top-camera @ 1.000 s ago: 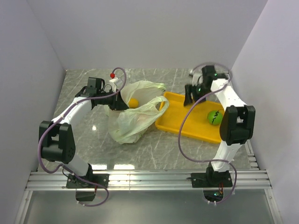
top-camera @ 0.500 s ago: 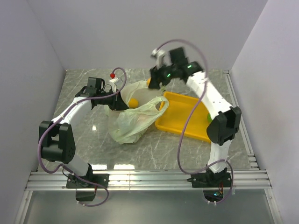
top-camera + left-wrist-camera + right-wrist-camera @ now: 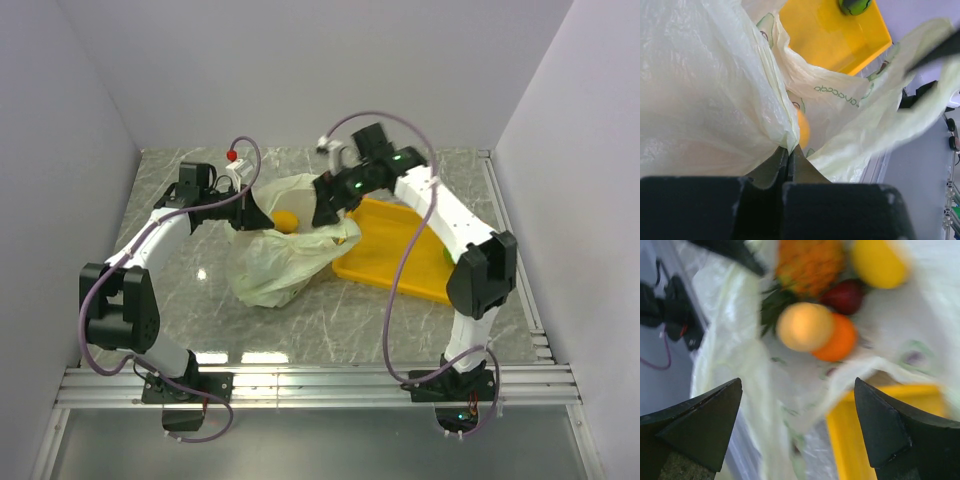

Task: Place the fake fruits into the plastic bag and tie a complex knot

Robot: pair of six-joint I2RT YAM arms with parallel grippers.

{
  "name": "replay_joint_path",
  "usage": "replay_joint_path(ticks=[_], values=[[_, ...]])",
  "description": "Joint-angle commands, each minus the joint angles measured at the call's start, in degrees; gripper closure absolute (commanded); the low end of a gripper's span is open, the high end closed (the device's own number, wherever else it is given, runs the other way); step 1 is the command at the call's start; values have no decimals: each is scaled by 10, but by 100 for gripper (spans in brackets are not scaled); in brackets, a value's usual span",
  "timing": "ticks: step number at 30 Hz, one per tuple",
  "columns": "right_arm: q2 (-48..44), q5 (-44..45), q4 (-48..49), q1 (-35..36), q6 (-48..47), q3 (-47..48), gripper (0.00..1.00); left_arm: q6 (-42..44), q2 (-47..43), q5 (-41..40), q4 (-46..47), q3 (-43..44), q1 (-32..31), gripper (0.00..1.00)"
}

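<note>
right wrist view blurred; green ball clipped at left wrist view's 12 o'clock edge. left gripper pinches bag rim. right gripper spread, fruits at its 12 o'clock.

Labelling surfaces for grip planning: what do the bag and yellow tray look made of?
The bag looks like thin translucent pale-green plastic film, crinkled and letting light through. The yellow tray is probably rigid plastic, smooth and opaque, with a raised rim.
</note>
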Motion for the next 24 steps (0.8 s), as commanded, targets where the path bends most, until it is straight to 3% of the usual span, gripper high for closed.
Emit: replay_joint_path(ticks=[1, 9, 13, 17, 24], values=[[-49, -13, 2, -68, 9, 54, 0, 3, -26, 19, 12, 7, 2, 99], [-102, 98, -57, -240, -68, -20, 2, 14, -22, 11, 6, 7, 2, 99], [-131, 243, -67, -308, -112, -110, 3, 14, -17, 11, 2, 7, 2, 99], [-156, 355, -47, -341, -122, -189, 1, 33, -14, 12, 0, 6, 2, 99], [-153, 448, -8, -361, -118, -269, 0, 42, -2, 13, -11, 18, 2, 99]])
